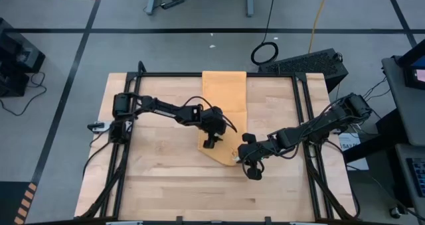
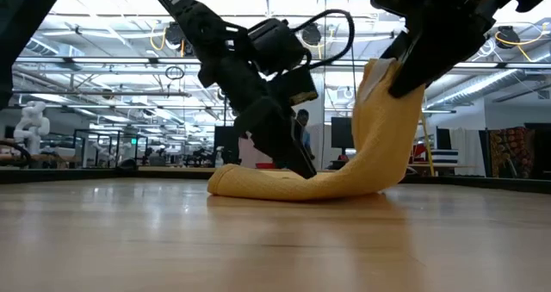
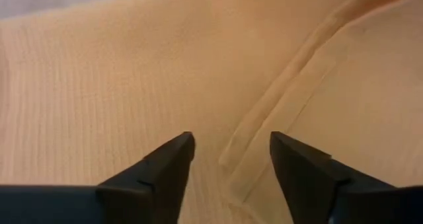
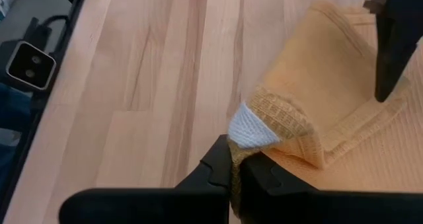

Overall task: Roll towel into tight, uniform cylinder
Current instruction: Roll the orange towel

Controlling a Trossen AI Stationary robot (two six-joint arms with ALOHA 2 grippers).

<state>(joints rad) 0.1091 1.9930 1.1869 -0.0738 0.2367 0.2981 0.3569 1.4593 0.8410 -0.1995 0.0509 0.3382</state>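
1. On the wooden table [image 1: 166, 178], the mustard-yellow towel [image 1: 224, 99] lies as a long strip running from the far edge toward the middle, where its near end narrows to a point.
2. Over the towel's left edge near the middle of the table, the left gripper [image 1: 210, 142] points down onto the cloth; the left wrist view shows its two dark fingers [image 3: 165, 164] spread apart, with ribbed yellow fabric and a hemmed fold between them, and nothing pinched.
3. From the low view, the left gripper [image 2: 293, 158] comes down at a slant and its tip meets the flat part of the towel [image 2: 284, 184] lying on the table.
4. At the towel's near corner, the right gripper [image 1: 247, 160] has its jaws pressed together on the cloth; the right wrist view shows the fingers [image 4: 218, 168] clamped on the corner just beside the small white label [image 4: 252, 130].
5. Seen from the low view, the right gripper [image 2: 405, 77] holds that corner lifted off the table, so the towel rises from the flat part in a curved sheet up to the fingers.
6. Beyond the pinched corner in the right wrist view, the towel [image 4: 330, 78] is folded over itself, with the left arm's dark finger [image 4: 396, 45] above it.
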